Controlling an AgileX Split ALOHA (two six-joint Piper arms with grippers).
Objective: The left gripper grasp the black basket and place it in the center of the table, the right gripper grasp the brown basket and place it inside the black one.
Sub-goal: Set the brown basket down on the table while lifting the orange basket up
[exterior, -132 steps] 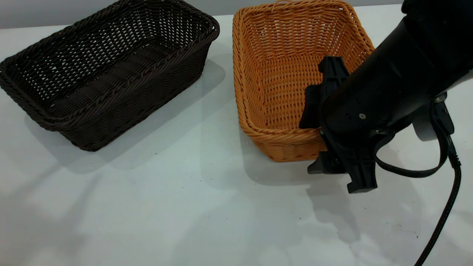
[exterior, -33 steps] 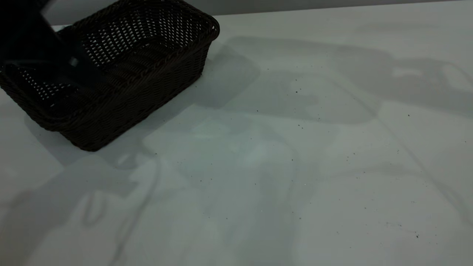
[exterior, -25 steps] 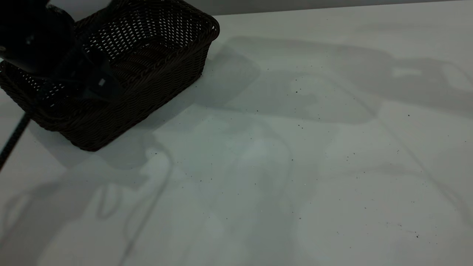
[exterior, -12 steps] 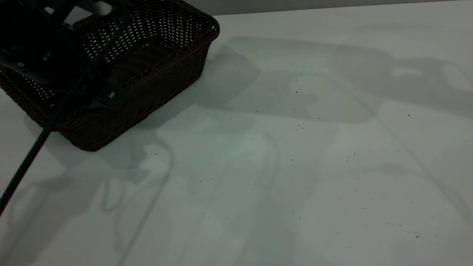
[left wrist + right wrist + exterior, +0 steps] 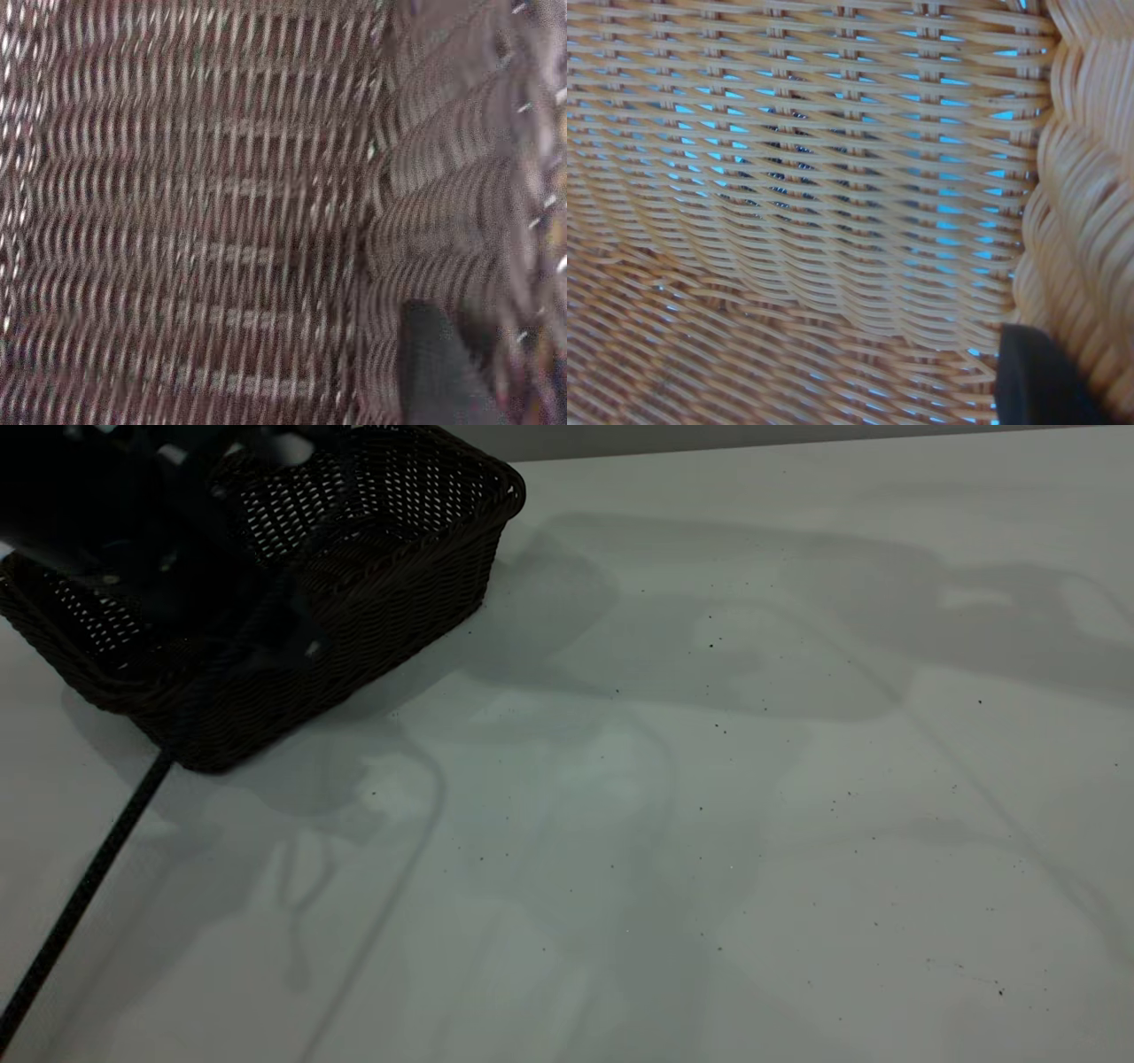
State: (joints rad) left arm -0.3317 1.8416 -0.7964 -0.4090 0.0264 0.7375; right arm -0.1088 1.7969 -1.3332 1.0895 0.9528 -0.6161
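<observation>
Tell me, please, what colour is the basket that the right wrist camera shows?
Orange-tan; the brown basket shows best in the right wrist view.

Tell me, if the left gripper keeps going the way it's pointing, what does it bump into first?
Most likely the black basket: its woven inside fills the left wrist view, right ahead of the left gripper.

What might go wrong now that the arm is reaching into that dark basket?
The left gripper sits at the near long wall of the black basket, which lies far to one side of the table; gripped at one wall, it may tilt or slip. The arm's cable trails beside the basket and might snag. The brown basket is out of the exterior view, shown only by the right wrist camera; it could slip unseen.
</observation>
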